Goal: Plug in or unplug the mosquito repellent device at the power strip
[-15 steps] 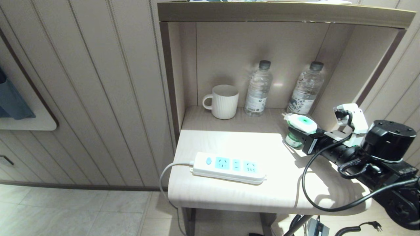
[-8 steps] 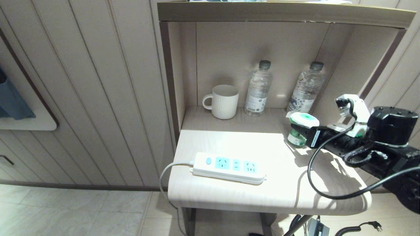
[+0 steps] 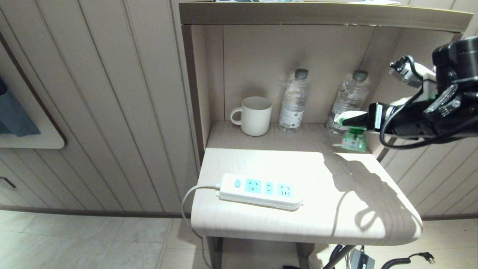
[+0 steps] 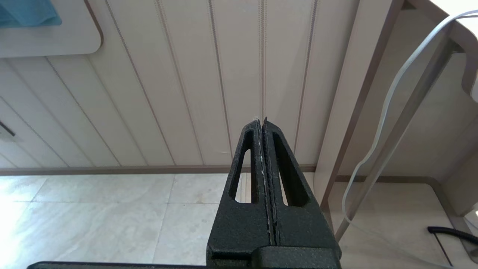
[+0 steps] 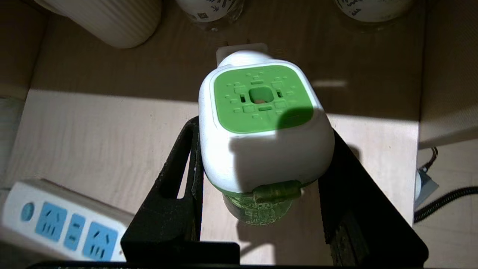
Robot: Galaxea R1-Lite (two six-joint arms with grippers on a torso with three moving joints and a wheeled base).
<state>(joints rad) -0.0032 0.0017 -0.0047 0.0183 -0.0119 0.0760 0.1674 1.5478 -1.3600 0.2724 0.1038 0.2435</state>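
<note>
Daylight fell across the small table where the power strip lay flat near the front edge, its light-blue socket faces up, none occupied, and its white cord trailing off the left end toward the floor.

The right gripper hung above the table's back right corner, in front of the shelf recess, pointing at a downward slant toward the left. It was clamped on the mosquito repellent device. In the right wrist view the two black fingers pressed against opposite sides of the device's white head, about half closed around it, with the green top panel facing the camera and the translucent green bottle below the head, between the fingers. The plug part projected from the far side of the head, away from the gripper's palm. The device was clear of the table surface and well apart from the power strip, which sat lower and to the left of it.

Behind, in the recess, stood a ribbed white mug and two clear water bottles, the right-hand one partly hidden by the held device.

The left gripper was beside the table, well above the floor, its fingers pressed together on nothing.
</note>
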